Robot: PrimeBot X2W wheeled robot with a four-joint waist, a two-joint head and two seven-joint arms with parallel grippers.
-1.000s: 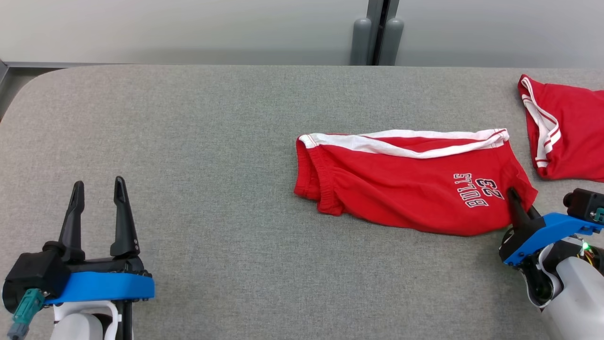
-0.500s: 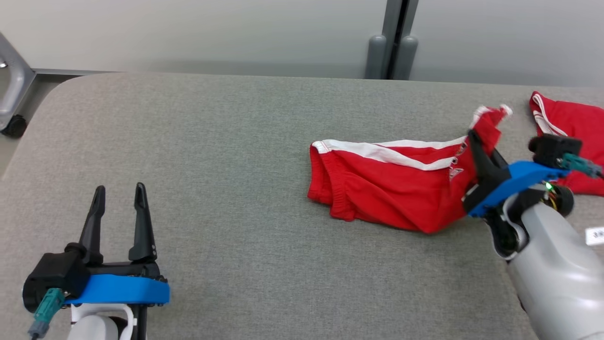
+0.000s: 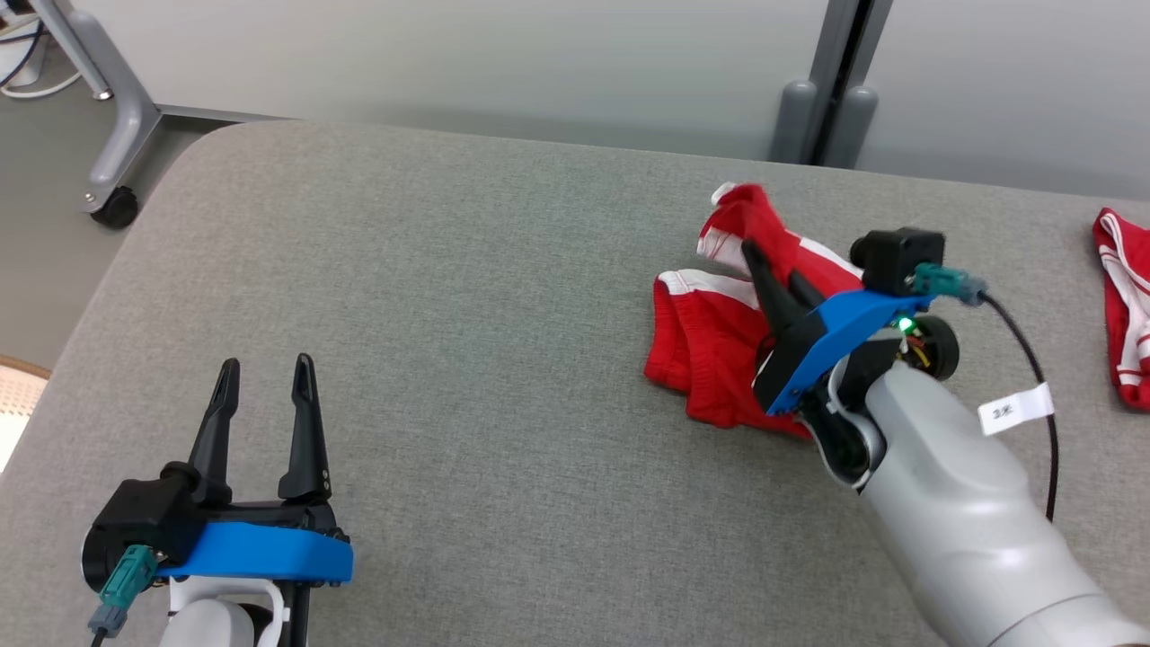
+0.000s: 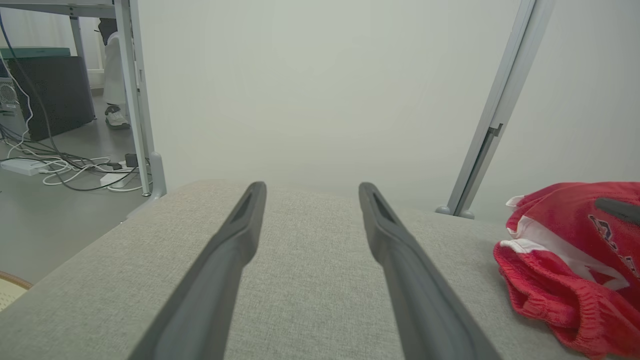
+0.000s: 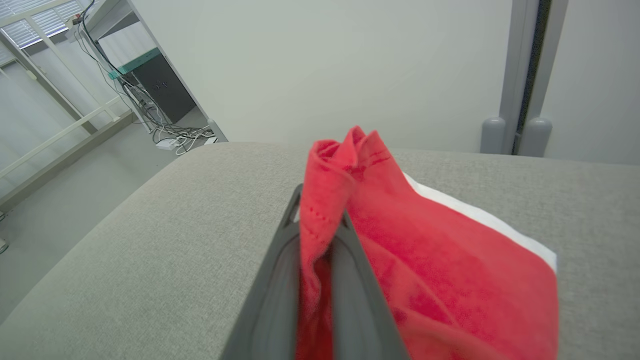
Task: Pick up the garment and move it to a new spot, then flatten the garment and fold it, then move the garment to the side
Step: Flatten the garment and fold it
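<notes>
The garment (image 3: 710, 355) is a pair of red shorts with white trim, bunched on the grey table at centre right. My right gripper (image 3: 753, 256) is shut on a raised fold of it, lifted above the rest of the cloth. In the right wrist view the red fabric (image 5: 400, 260) is pinched between the dark fingers (image 5: 272, 285) and drapes down to the right. My left gripper (image 3: 267, 368) stands open over bare table at the lower left, far from the shorts. The left wrist view shows the garment (image 4: 565, 270) at its right edge.
A second red garment (image 3: 1123, 305) lies at the table's right edge. The table (image 3: 449, 314) has a rounded far-left corner. A metal frame leg with a caster (image 3: 112, 207) stands on the floor beyond it. A grey post (image 3: 827, 117) stands behind the table.
The right gripper has lifted the garment's right end and carried it left over the rest, so the shorts are now bunched. The head camera has turned. The left gripper stays open.
</notes>
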